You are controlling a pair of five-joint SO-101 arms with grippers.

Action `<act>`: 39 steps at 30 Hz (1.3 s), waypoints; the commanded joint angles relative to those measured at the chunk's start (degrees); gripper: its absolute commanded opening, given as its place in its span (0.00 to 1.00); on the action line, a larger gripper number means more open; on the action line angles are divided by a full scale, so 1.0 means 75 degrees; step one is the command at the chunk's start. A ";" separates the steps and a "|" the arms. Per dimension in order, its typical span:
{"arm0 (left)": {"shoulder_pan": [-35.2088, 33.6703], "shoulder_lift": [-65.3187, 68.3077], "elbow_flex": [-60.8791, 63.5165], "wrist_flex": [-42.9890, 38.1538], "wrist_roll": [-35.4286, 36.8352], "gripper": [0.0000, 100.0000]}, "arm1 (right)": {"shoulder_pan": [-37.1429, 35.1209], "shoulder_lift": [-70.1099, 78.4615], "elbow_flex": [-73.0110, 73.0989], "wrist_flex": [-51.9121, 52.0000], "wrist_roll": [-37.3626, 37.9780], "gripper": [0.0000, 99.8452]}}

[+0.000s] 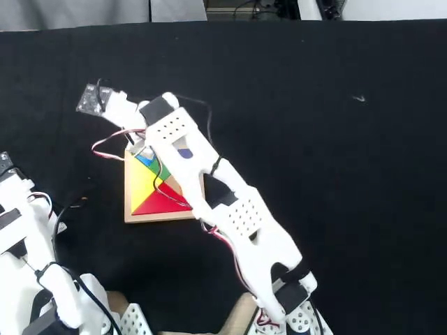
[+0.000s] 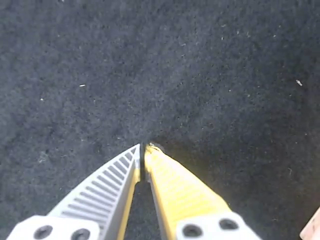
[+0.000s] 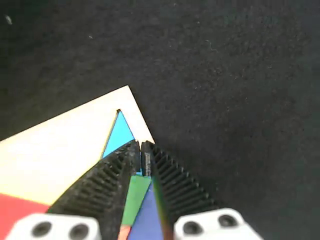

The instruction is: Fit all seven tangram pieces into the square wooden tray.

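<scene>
The square wooden tray (image 1: pixel 131 209) lies left of the table's middle. It holds a yellow triangle (image 1: pixel 140 185), a red triangle (image 1: pixel 164 202), a green piece (image 1: pixel 163 171) and a light blue triangle (image 3: pixel 120 135). My right gripper (image 3: pixel 141 149) is shut, and its tips move just above the light blue triangle at the tray's far corner (image 3: pixel 129 95). A green piece (image 3: pixel 135 197) and a dark blue piece (image 3: pixel 147 220) show between the fingers. The right arm (image 1: pixel 209 181) covers the tray's right side. My left gripper (image 2: pixel 142 147) is shut over bare black cloth with nothing in it.
Black cloth (image 1: pixel 335 139) covers the whole table. The left arm (image 1: pixel 21 230) stands folded at the near left edge, with cables beside it. A pale corner (image 2: pixel 312 227) shows at the edge of the left wrist view.
</scene>
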 commanded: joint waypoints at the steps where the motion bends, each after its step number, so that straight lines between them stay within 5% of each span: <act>1: 0.0111 -0.0105 -0.0123 -0.0105 -0.0059 0.03 | 0.0328 -0.0193 -0.1412 0.0656 -0.0188 0.01; 7: 0.0322 -0.0117 -0.0100 -0.0105 -0.0059 0.03 | 0.1231 -0.0264 -0.4683 0.2684 -0.0996 0.01; 17: 0.1952 -0.0129 -0.0768 -0.0035 -0.0059 0.03 | 0.3681 -0.1530 -0.4073 0.2778 -0.3141 0.01; 35: 0.4800 -0.0129 -0.5773 0.0000 -0.0070 0.03 | 0.4431 -0.7871 0.1893 0.2590 -0.3130 0.01; 39: 0.4870 -0.0504 -0.6722 0.1020 -0.0059 0.03 | 0.4431 -0.8949 0.2585 0.2602 -0.3130 0.01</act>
